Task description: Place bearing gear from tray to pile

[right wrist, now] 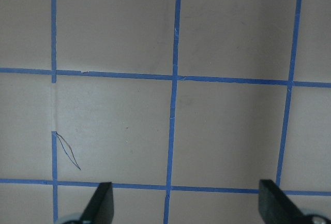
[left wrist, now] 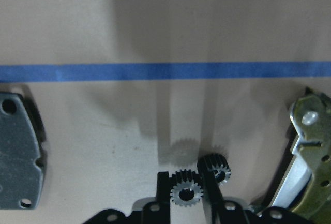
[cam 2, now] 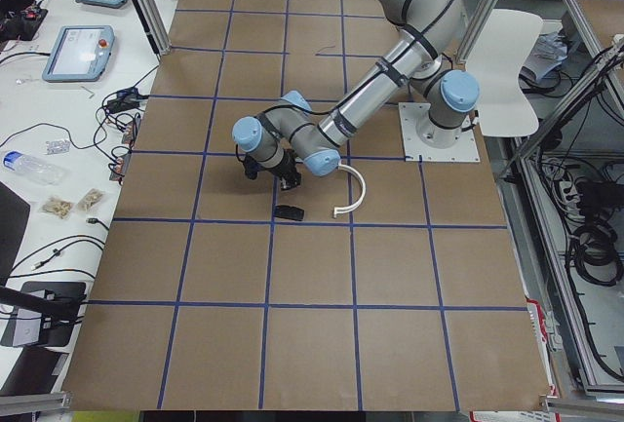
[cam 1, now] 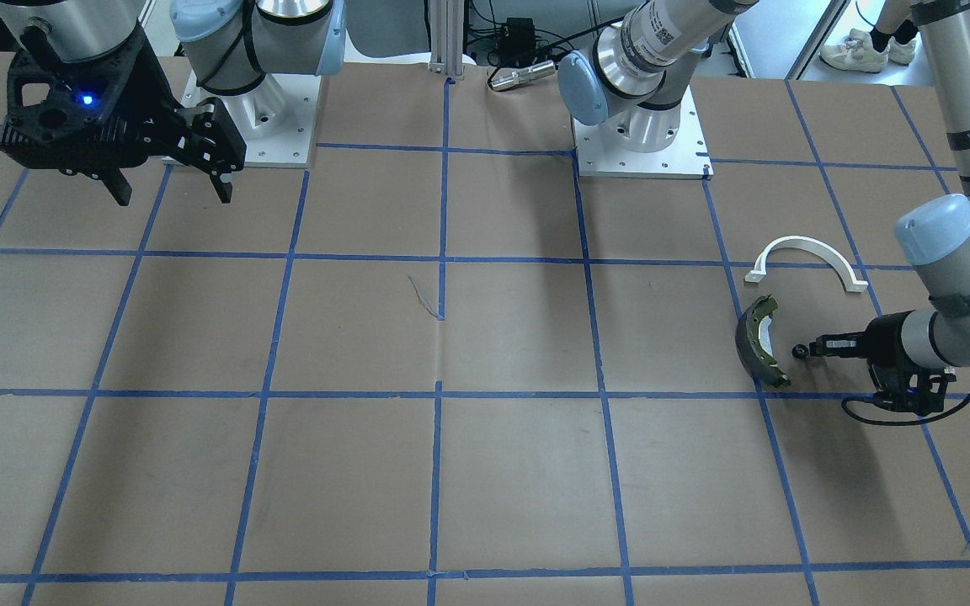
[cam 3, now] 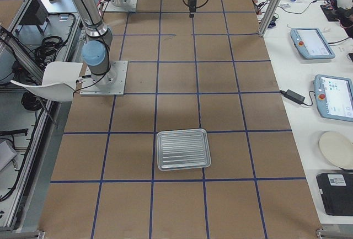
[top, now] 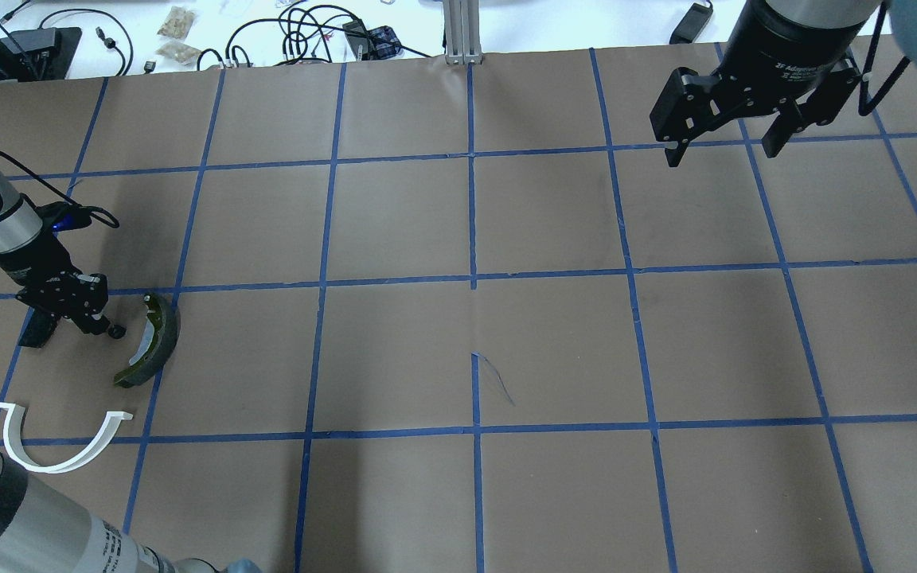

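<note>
My left gripper is shut on a small metal bearing gear, low over the table beside the pile. A second small black gear shows just off the right fingertip. The pile is the dark brake shoe with an olive rim, the white semicircular bracket and the black pad. The left gripper sits between the pad and the brake shoe. The silver tray is far off at the other end and looks empty. My right gripper is open and empty, high over the table.
The table is brown paper with a blue tape grid. The arm bases stand at the robot's side. Cables and small items lie beyond the far edge. A small tear marks the paper near the middle.
</note>
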You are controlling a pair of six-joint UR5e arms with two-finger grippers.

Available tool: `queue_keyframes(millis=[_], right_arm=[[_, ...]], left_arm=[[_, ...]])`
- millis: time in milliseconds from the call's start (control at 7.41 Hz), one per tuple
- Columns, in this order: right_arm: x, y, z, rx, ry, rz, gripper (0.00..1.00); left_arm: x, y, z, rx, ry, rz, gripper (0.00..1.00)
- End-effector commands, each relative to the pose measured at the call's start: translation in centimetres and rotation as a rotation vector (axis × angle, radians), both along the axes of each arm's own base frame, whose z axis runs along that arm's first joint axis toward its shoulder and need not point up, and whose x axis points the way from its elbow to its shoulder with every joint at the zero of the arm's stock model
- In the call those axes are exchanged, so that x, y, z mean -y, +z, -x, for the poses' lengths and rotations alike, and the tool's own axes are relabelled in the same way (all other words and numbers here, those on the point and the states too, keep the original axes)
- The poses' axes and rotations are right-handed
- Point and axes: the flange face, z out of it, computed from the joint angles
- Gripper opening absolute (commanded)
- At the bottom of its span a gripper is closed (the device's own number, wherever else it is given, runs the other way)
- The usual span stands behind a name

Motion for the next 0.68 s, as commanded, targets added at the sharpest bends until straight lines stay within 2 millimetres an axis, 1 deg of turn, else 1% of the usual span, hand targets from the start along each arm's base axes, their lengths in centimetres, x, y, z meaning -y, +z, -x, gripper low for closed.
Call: queue_keyframes(millis=[0,135,270,405,540], right_arm=[[0.0,-0.1,-0.2,0.005,0.003,-0.001,1.00],[-0.1,0.2,-0.1,-0.004,0.004,0.003,1.00],[0.0,0.1,-0.2,0.005,0.003,0.008,1.00],[0.0,0.1,-0.1,0.000,0.003,0.006,1.00],[0.1,0.0,-0.2,0.003,0.003,0.006,1.00]], left_arm=[[0.0,-0.1,0.0,0.001,0.000,0.001,0.07],[0.0,0.0,0.0,0.002,0.000,0.002,0.43],[0.0,0.0,0.0,0.004,0.003,0.003,0.61],[0.1,0.3,-0.1,0.009,0.004,0.007,0.67],[0.4,1.3,-0.3,0.017,0.006,0.024,0.73]])
